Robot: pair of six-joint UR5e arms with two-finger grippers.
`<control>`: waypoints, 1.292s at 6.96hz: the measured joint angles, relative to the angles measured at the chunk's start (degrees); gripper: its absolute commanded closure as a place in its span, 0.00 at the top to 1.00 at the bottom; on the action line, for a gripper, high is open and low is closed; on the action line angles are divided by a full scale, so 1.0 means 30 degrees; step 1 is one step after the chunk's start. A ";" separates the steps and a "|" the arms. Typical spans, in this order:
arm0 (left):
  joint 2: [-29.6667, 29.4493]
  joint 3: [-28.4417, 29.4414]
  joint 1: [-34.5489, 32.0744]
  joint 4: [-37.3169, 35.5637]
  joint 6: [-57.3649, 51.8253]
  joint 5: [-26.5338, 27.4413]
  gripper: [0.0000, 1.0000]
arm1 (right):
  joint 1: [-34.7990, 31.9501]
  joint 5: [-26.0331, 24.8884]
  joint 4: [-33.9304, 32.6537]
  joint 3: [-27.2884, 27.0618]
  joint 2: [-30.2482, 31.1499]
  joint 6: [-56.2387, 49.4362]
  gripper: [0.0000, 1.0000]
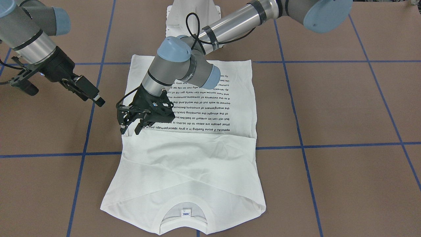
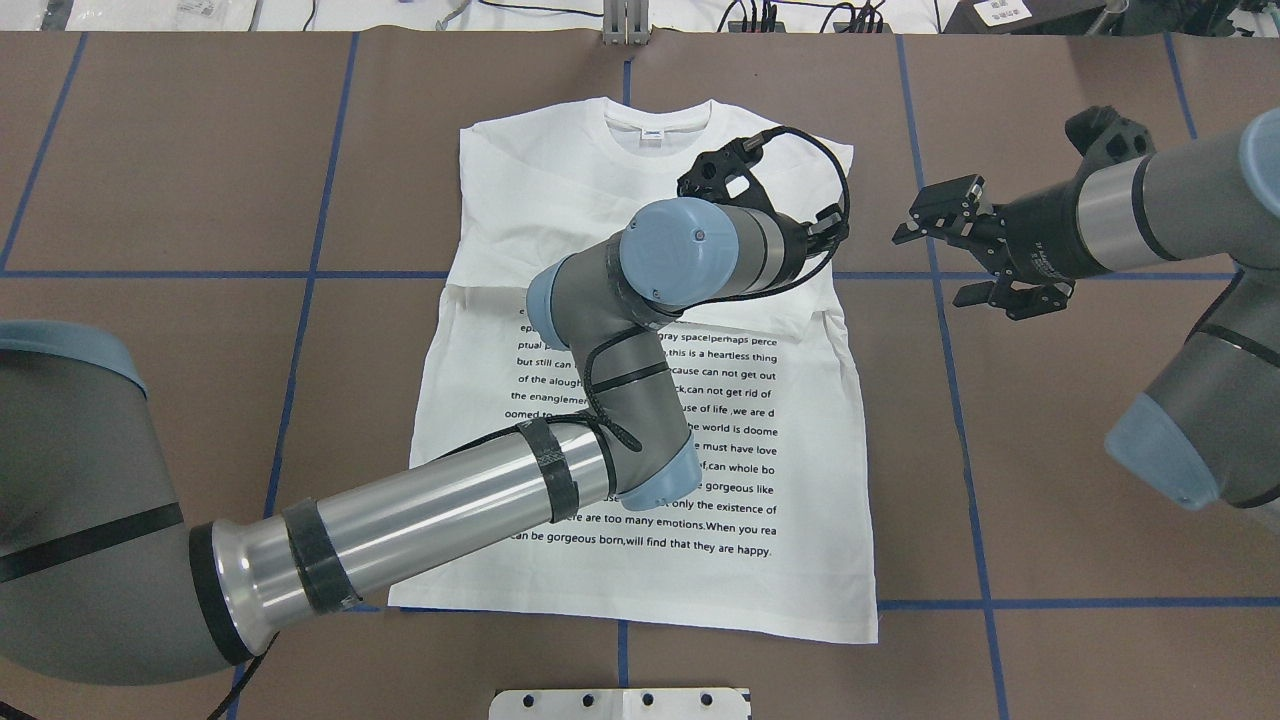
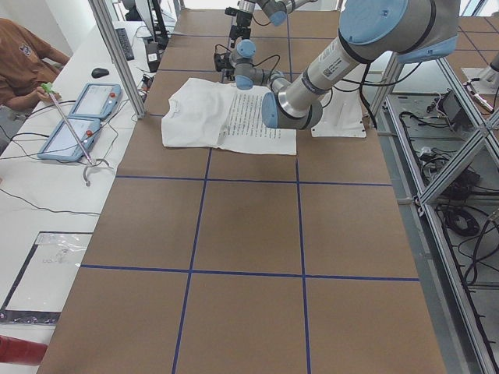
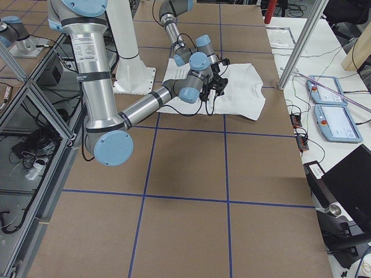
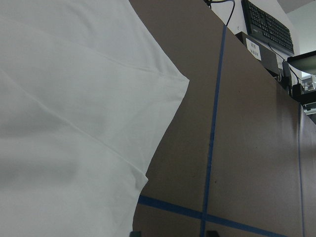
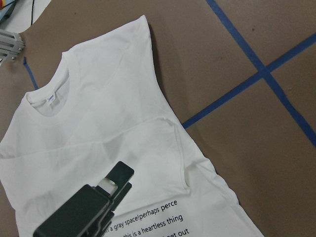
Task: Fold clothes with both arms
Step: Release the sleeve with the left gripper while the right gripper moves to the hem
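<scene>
The white T-shirt (image 1: 197,164) lies flat on the brown table with its printed text facing up. Both sleeves are folded in across the chest, and the collar with its tag (image 1: 185,212) is on the far side from the robot. My left arm reaches across the shirt. Its gripper (image 1: 130,129) is open and empty, pointing down just above the shirt's edge on the robot's right side, where the sleeve fold meets the text. The left wrist view shows that shirt edge (image 5: 148,163) and bare table. My right gripper (image 1: 99,100) is open and empty, hovering beside the shirt over bare table.
The white pedestal base (image 1: 194,16) stands at the robot's side of the table. Blue tape lines (image 1: 329,144) cross the brown surface. A person (image 3: 23,62) and control pendants (image 3: 78,117) are at a side bench beyond the table's far side.
</scene>
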State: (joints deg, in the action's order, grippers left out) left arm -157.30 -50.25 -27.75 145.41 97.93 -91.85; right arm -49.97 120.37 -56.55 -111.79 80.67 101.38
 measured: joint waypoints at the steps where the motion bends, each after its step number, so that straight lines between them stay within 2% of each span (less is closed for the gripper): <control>1: 0.0377 -0.0358 -0.0091 -0.0068 -0.0043 -0.0240 0.53 | 0.0348 -0.0065 -0.0013 -0.0559 0.0406 0.0855 1.00; 3: 0.2038 -0.2925 -0.0692 -0.0878 -0.0170 -0.1676 0.53 | 0.1974 -0.0351 -0.0026 -0.1572 0.1991 0.1490 0.99; 6: 0.4821 -0.8286 -0.1257 -0.4578 -0.1442 -0.2494 0.53 | 0.5467 -0.2034 -0.0270 -0.1980 0.3197 0.2227 0.99; 7: 0.5770 -0.9738 -0.1294 -0.5094 -0.1563 -0.2445 0.53 | 0.6656 -0.2633 -0.1069 -0.2449 0.3233 0.2904 0.98; 9: 0.6512 -1.1155 -0.1285 -0.5399 -0.1595 -0.2360 0.54 | 0.9991 -0.5896 -0.4515 -0.3896 0.2941 0.4200 0.94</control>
State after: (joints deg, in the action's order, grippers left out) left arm -137.76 -83.72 -31.60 129.22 93.15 -98.93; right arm -19.99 102.68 -70.09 -123.48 89.49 113.98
